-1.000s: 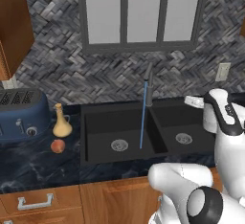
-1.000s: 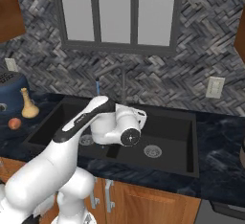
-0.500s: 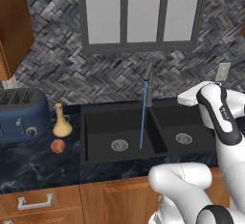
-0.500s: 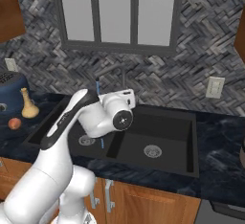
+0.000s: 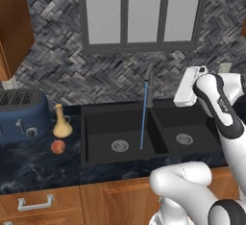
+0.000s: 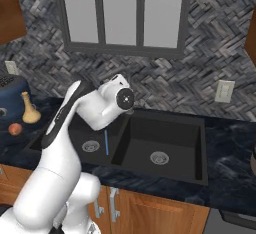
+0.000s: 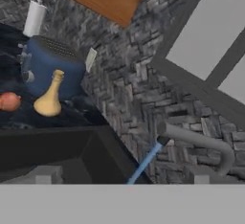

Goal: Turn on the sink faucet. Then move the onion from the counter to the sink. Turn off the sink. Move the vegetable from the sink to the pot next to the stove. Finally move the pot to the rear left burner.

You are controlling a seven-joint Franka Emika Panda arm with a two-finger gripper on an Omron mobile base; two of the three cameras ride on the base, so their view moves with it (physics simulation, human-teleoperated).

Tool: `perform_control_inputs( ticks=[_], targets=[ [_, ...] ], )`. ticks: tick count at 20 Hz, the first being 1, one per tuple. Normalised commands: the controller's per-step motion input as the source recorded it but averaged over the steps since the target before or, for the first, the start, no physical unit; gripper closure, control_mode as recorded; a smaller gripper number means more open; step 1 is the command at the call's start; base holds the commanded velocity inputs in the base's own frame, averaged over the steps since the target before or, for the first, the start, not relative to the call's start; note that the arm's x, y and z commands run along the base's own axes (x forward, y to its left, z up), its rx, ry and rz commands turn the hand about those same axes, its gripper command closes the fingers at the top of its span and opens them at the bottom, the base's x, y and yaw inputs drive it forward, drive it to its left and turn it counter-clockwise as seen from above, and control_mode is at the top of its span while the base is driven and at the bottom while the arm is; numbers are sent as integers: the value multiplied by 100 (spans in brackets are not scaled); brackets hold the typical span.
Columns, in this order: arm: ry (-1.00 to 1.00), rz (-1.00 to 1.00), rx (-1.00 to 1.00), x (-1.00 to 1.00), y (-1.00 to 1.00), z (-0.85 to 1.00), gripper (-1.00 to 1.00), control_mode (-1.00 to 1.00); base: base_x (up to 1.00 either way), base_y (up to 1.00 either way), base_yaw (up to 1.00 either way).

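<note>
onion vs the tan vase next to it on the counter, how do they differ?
The onion is a low round orange-red ball; the vase is tan, with a bulbous base and a narrow neck. The vase stands taller than the onion. The onion lies nearer the counter's front edge; the vase stands behind it, beside the toaster. Both rest on the counter left of the sink.

Left base cam sits behind the arm, looking forward and down at the sink (image 5: 122, 123) dead centre, toaster (image 5: 21, 113) at 9 o'clock. Right base cam gets the same sink (image 6: 165, 143) from the other side, toaster (image 6: 10, 95) again at 9. Hand cam's rolled and close, faucet (image 7: 196, 141) at 4 o'clock, toaster (image 7: 48, 70) at 10.
</note>
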Motion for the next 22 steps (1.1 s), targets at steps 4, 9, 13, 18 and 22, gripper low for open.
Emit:
perform_control_inputs(
  ticks=[4,9,13,18,22],
  targets=[
    [-12,36,-50,-19,48,9,-100,-100,0,0,0],
    [-15,35,-51,-33,55,2,-100,-100,0,0,0],
    [-19,30,-51,-41,65,0,-100,-100,0,0,0],
    [-24,19,-51,-55,72,-22,-100,-100,0,0,0],
    [-2,5,-31,-28,43,-45,-100,-100,0,0,0]
  ],
)
